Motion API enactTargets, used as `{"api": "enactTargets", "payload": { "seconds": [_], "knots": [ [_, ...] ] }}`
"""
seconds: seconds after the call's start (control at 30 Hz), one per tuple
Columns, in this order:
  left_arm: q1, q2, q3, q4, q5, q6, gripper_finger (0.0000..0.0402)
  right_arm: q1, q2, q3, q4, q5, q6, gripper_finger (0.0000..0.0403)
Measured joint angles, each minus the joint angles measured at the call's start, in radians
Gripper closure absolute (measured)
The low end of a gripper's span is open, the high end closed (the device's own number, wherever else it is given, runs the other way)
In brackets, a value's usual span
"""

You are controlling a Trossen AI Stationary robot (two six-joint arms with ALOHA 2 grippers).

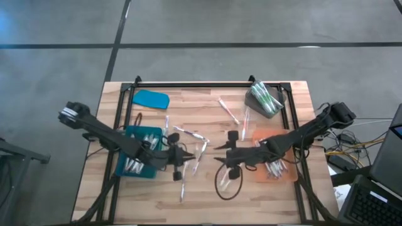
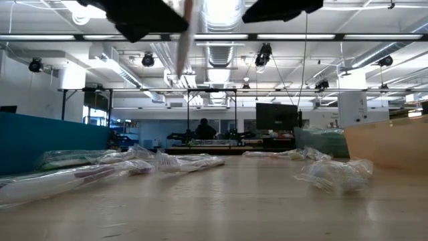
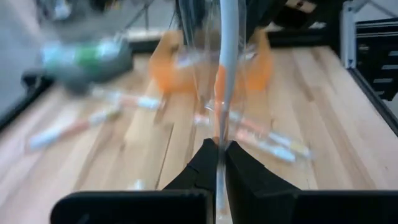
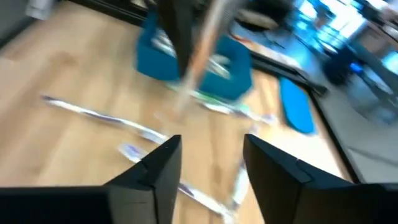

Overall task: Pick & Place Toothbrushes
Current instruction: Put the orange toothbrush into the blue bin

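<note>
Surface: wooden table [image 1: 207, 107], workshop hall behind.
Trays: three, blue tray [image 1: 139, 161], orange tray [image 1: 276, 164], grey bin [image 1: 264, 98].
Toothbrushes: many loose toothbrushes [image 1: 191, 135] mid-table.
Left gripper [image 3: 221, 152]: clamped on one wrapped toothbrush [image 3: 227, 68], raised.
Right gripper [image 4: 208, 155]: fingers apart, empty, facing it.

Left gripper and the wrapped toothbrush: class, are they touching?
Touching. The left wrist view shows the left gripper shut on the wrapped toothbrush, pinched between both fingers.
</note>
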Motion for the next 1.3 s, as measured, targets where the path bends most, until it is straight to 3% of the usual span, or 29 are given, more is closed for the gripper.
{"api": "enactTargets", "payload": {
  "seconds": [0.17, 0.4, 0.57, 0.7, 1.0, 1.3],
  "knots": [
    [-0.013, -0.131, 0.0, -0.267, -0.025, -0.244, 0.0389, -0.007, -0.004, 0.0, -0.07, 0.108, 0.07, 0.0199],
    [-0.053, -0.316, 0.01, -0.584, -0.07, -0.558, 0.0389, -0.047, -0.004, -0.001, -0.161, 0.109, 0.184, 0.0166],
    [-0.065, -0.377, 0.077, -0.936, -0.063, -0.81, 0.0389, -0.072, -0.004, -0.003, -0.218, 0.108, 0.246, 0.0147],
    [-0.065, -0.378, 0.123, -1.205, 0.006, -1.008, 0.0389, -0.084, -0.004, -0.004, -0.233, 0.109, 0.271, 0.0135],
    [-0.065, -0.377, 0.124, -1.457, 0.196, -1.202, 0.0389, -0.085, -0.002, -0.006, -0.234, 0.108, 0.273, 0.0115],
    [-0.065, -0.378, 0.114, -1.527, 0.277, -1.305, 0.0386, -0.084, -0.002, -0.008, -0.234, 0.108, 0.274, 0.0102]
  ]
}}
